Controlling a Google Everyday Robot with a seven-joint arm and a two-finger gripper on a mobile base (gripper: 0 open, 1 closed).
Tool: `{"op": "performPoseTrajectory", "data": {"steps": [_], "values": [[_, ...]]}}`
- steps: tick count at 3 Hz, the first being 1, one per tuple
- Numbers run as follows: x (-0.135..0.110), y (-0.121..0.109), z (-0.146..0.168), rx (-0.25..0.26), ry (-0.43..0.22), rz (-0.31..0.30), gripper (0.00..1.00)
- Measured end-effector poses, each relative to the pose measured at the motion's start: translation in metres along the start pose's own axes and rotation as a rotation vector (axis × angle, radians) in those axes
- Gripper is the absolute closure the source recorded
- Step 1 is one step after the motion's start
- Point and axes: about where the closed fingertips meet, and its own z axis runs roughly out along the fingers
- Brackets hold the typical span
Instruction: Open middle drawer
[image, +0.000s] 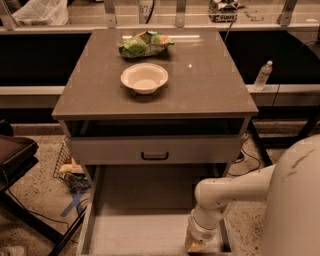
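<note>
The middle drawer (200, 149) is a light-grey flat front with a small dark bar handle (155, 156) at its centre. It sits flush under the brown tabletop (215, 85), with a dark gap above it. Below it, a long grey drawer (135, 230) is pulled far out toward me. My gripper (199, 243) hangs at the end of the white arm (225, 192). It is low over the near right corner of that pulled-out drawer, well below and to the right of the middle drawer's handle.
A white bowl (144, 77) and a green chip bag (145, 44) lie on the tabletop. A water bottle (263, 75) stands at the right on a ledge. A dark chair (15, 155) and a wire basket of clutter (70, 167) are at the left on the floor.
</note>
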Motion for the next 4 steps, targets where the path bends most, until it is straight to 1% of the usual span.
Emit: {"op": "performPoseTrajectory", "data": {"steps": [2, 3, 4], "values": [[0.0003, 0.0017, 0.0017, -0.005, 0.000, 0.000, 0.07], [0.0004, 0.0017, 0.0019, -0.006, 0.000, 0.000, 0.00], [0.0004, 0.0018, 0.0019, -0.006, 0.000, 0.000, 0.00]]}}
